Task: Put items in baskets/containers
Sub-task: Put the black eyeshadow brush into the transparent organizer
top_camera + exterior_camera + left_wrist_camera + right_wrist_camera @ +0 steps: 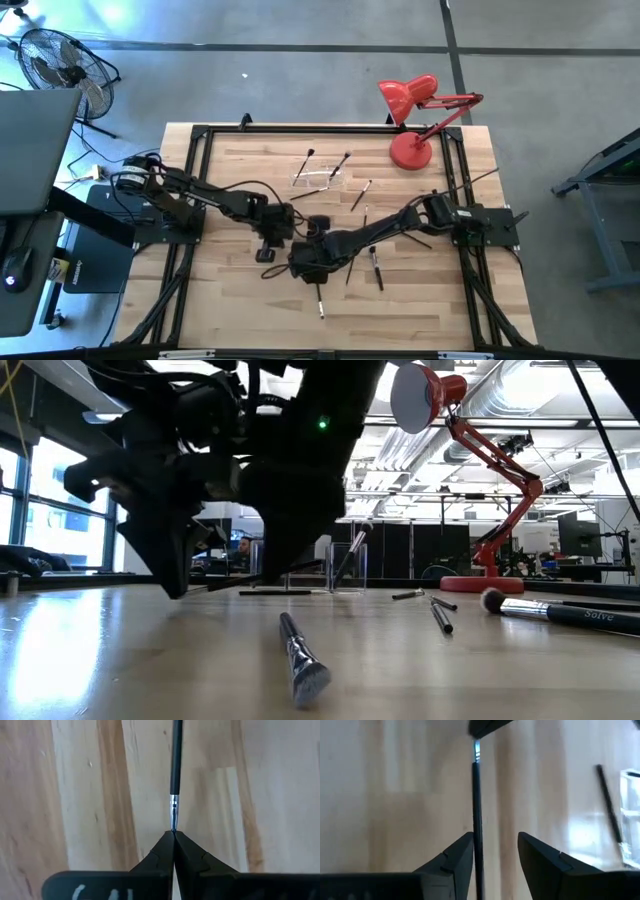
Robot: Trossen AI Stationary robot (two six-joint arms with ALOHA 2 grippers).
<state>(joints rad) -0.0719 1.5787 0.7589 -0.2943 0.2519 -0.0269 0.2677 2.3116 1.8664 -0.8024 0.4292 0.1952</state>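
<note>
1. Nearest of all, a single brush [298, 655] lies flat on the wooden table [230, 300], bristle end toward the low camera. It is well apart from the clear holder [322, 180], on that holder's near side, and nothing touches it.
2. Next, the right gripper [495, 837] hangs low over the table on the near side of the clear holder. Its fingers stand partly open, one on each side of the dark handle of the pinched brush [175, 760]. Whether either finger touches that handle cannot be told.
3. Just beside it, and slightly farther from the clear holder, the left gripper [174, 834] is pressed fully together. Its tips clamp the silvery ferrule end of the pinched brush, whose handle runs straight out from the tips.
4. Several loose brushes [377, 268] lie near the right arm, about as far from the clear holder as the grippers are.
5. One more brush [362, 195] lies just beside the clear holder.
6. At the clear holder, two brushes [340, 165] angle outward on its far side; the low view shows one tilted there. Whether they sit inside cannot be told.
7. Farthest, the red lamp [410, 150] stands beyond the clear holder, near the table's far corner.
</note>
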